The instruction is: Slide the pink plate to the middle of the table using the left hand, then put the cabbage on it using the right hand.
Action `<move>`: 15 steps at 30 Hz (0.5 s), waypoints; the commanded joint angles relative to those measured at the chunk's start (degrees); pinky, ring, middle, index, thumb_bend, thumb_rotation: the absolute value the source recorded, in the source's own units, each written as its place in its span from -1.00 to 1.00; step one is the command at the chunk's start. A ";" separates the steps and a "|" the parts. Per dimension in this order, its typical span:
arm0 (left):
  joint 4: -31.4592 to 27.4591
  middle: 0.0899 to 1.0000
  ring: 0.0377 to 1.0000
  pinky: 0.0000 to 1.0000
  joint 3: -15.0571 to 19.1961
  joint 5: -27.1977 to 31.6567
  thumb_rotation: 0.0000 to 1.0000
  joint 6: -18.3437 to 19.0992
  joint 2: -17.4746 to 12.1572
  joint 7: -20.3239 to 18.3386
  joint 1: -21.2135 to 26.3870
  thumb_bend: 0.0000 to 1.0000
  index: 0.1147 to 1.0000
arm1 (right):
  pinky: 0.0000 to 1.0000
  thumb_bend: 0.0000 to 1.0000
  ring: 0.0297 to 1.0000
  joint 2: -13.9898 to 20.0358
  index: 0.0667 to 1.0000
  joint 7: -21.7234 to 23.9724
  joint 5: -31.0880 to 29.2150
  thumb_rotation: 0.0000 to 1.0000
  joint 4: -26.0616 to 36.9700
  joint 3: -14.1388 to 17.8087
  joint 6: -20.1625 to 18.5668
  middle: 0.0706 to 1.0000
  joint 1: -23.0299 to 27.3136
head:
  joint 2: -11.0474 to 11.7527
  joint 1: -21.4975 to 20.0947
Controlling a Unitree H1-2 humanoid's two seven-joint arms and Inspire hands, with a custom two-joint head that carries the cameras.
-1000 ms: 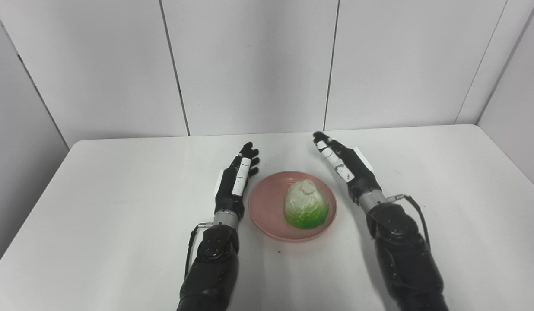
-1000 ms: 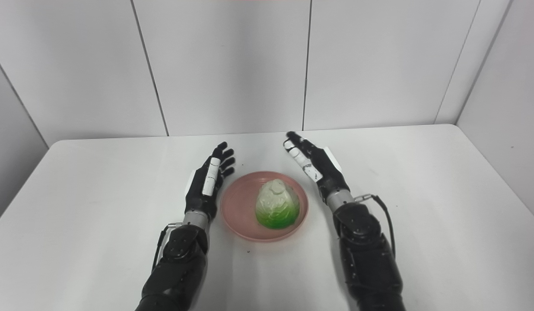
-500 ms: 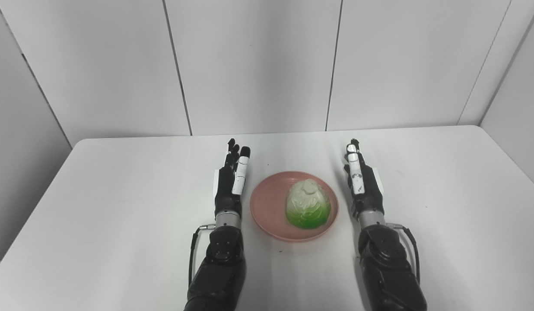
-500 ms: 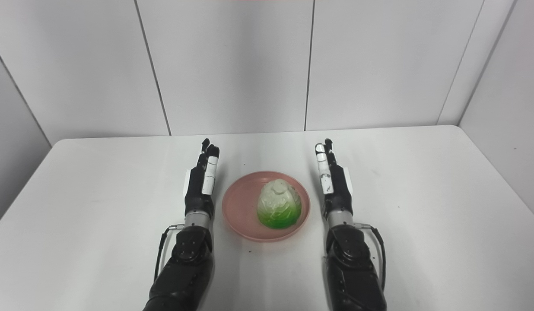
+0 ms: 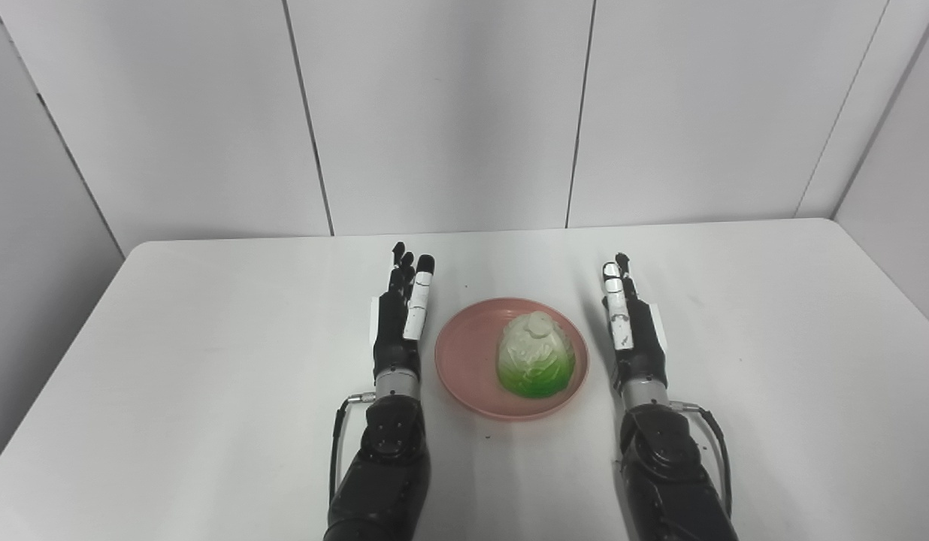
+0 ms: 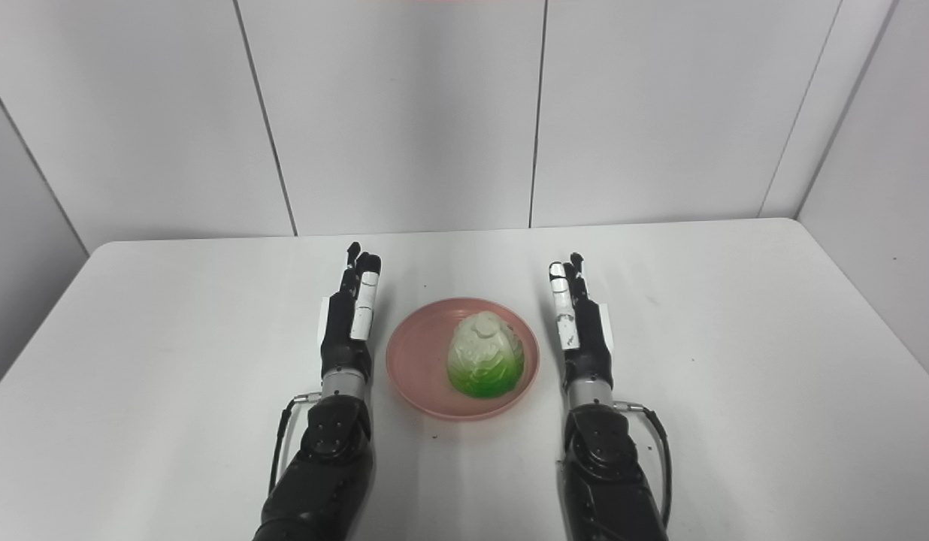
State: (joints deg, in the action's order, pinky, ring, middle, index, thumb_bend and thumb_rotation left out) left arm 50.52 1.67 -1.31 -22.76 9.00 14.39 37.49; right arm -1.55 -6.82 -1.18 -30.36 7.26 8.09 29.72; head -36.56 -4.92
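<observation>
A pink plate point(image 5: 464, 361) lies near the middle of the white table point(image 5: 209, 361). On its right half stands a cabbage point(image 5: 534, 355), pale on top and bright green at the base. My left hand point(image 5: 398, 323) rests just left of the plate, fingers straight and pointing away, holding nothing. My right hand point(image 5: 631, 327) sits just right of the plate, also flat with fingers extended and holding nothing. Neither hand touches the plate or the cabbage.
The table's far edge point(image 5: 509, 229) meets grey wall panels. Its left edge point(image 5: 51, 361) and right edge point(image 5: 893, 278) fall off to the sides. A few tiny dark specks point(image 5: 488, 435) lie on the table in front of the plate.
Both hands turned from angled inward over the plate's far side to straight and parallel, and the right hand drew back toward me. The plate and cabbage stayed put.
</observation>
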 commanded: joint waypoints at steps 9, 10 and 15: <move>1.56 0.97 1.00 1.00 0.21 0.16 0.80 -0.35 -1.20 -1.28 -1.36 0.74 0.93 | 1.00 0.55 0.92 0.72 1.00 -0.13 0.93 1.00 0.17 -1.87 2.41 0.92 0.59 | 0.96 0.52; 1.59 0.97 1.00 1.00 0.19 0.12 0.80 -0.33 -1.23 -1.29 -1.36 0.73 0.93 | 1.00 0.58 0.91 0.62 0.98 -0.24 0.74 0.98 0.04 -1.89 2.18 0.91 0.62 | 0.92 0.44; 0.83 0.96 0.99 0.99 -0.11 -0.63 0.83 0.21 -1.34 -0.73 -1.58 0.78 0.92 | 0.88 0.68 0.84 0.09 0.87 -0.09 -0.54 0.89 0.07 -1.77 1.29 0.86 0.59 | 0.84 0.33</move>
State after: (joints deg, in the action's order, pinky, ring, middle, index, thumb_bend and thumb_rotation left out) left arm 50.63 1.67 -1.34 -22.52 8.58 13.55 37.45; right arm -1.13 -6.95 -1.65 -30.72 5.67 8.17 29.62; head -35.77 -4.66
